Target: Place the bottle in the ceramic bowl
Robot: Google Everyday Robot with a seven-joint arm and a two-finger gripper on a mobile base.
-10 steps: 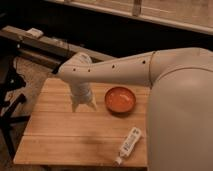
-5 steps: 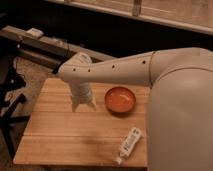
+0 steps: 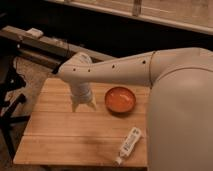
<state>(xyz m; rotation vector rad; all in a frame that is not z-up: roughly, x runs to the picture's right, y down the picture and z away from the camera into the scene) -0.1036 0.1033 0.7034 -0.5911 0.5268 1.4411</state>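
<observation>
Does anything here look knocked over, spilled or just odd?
Only the bottle: it lies flat on its side, slanted, close to the table's front edge, its narrow tip toward that edge. Nothing looks spilled. The ceramic bowl sits upright and empty; the pincer hangs open left of it, above the table, holding nothing.

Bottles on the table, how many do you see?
1. The bottle lies at the front edge of the table, apart from the bowl. The open tool hangs above the table beside the bowl, holding nothing. The robot's body may hide others.
</observation>
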